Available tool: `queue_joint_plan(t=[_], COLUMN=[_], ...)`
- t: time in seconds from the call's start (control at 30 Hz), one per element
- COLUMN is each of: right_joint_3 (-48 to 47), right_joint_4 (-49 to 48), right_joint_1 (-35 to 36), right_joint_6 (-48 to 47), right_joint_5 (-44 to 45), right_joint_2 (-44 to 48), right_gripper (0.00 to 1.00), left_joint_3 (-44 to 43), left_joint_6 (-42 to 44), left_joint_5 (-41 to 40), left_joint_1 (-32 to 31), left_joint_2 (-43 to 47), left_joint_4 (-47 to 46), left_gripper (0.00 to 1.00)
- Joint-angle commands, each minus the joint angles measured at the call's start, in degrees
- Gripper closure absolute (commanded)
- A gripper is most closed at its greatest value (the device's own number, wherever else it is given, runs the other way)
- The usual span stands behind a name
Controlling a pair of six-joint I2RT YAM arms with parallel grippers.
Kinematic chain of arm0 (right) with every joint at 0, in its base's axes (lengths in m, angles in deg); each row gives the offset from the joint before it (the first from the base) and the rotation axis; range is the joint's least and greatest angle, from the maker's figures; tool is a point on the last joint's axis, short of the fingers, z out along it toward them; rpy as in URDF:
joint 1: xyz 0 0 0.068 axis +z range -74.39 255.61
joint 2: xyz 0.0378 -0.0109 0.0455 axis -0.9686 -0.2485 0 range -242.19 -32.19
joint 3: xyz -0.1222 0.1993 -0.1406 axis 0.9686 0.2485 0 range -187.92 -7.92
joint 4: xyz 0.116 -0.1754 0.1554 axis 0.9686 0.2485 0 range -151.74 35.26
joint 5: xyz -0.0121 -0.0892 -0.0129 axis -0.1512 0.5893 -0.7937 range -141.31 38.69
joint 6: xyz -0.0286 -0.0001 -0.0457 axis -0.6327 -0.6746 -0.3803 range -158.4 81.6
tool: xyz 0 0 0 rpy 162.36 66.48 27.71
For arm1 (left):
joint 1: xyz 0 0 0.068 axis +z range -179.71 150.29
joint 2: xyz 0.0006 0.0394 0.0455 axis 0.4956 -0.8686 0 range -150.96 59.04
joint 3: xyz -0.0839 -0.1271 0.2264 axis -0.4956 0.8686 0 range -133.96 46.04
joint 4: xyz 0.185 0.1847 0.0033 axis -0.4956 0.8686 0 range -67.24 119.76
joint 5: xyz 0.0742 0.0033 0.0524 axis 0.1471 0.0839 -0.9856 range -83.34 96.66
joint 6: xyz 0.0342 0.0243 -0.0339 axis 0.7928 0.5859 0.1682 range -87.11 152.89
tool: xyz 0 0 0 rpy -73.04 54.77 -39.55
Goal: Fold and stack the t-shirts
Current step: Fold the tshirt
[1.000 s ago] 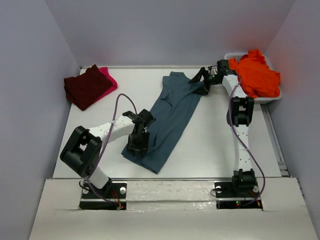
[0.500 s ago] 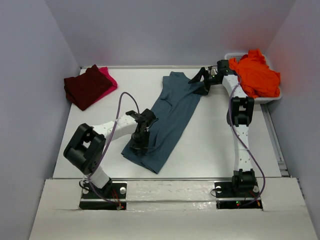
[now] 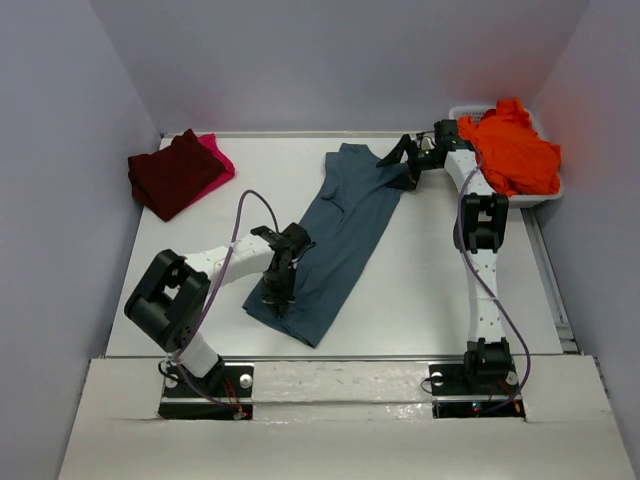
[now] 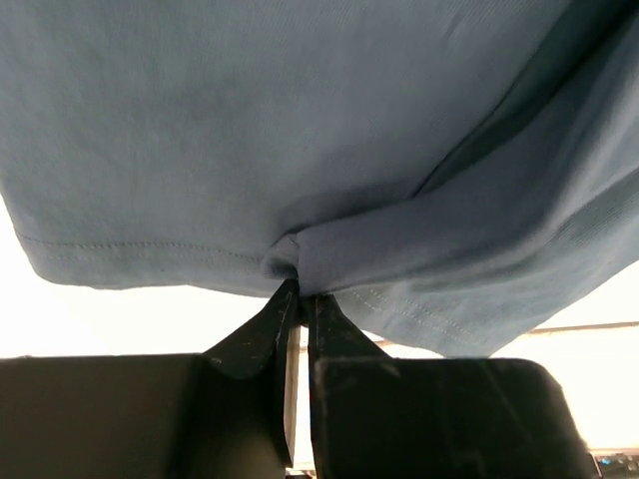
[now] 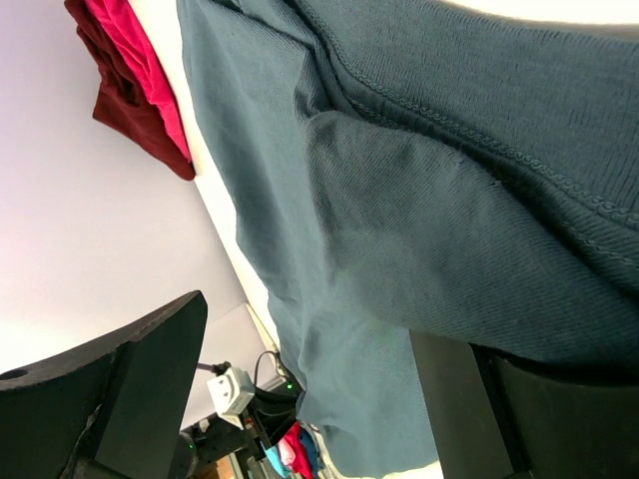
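A slate teal-blue t-shirt lies folded lengthways, running diagonally across the table's middle. My left gripper is shut on its near hem; in the left wrist view the fingertips pinch a bunched bit of the hem. My right gripper is open at the shirt's far end, its jaws wide on either side of the cloth. A dark maroon t-shirt lies folded on a bright pink one at the far left. A vivid orange t-shirt is heaped in the tub.
A white plastic tub stands at the far right corner against the wall. Grey walls close in the left, back and right sides. The arm bases sit on the white front ledge.
My left gripper has shifted slightly right and nearer along the shirt's near hem. The right arm and the shirts have not visibly moved.
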Motion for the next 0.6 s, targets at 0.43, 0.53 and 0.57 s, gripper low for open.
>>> queue_joint_plan(t=[0.43, 0.53, 0.57], right_joint_3=[2.55, 2.64, 2.56], right_joint_4=[0.78, 0.87, 0.87], right_joint_1=[0.15, 0.15, 0.15], right_joint_6=[-4.08, -4.26, -4.26], right_joint_5=[9.71, 9.72, 9.72], right_joint_2=[-3.12, -3.03, -3.03], right_gripper=[0.11, 0.11, 0.11], left_joint_3=[5.08, 5.87, 5.87], left_joint_6=[-1.90, -1.72, -1.64], left_joint_5=[3.86, 4.56, 4.47], left_joint_1=[-0.24, -0.24, -0.24], left_joint_2=[7.89, 7.90, 7.90], left_joint_4=[2.95, 2.60, 2.69], left_gripper=[0.94, 0.94, 0.94])
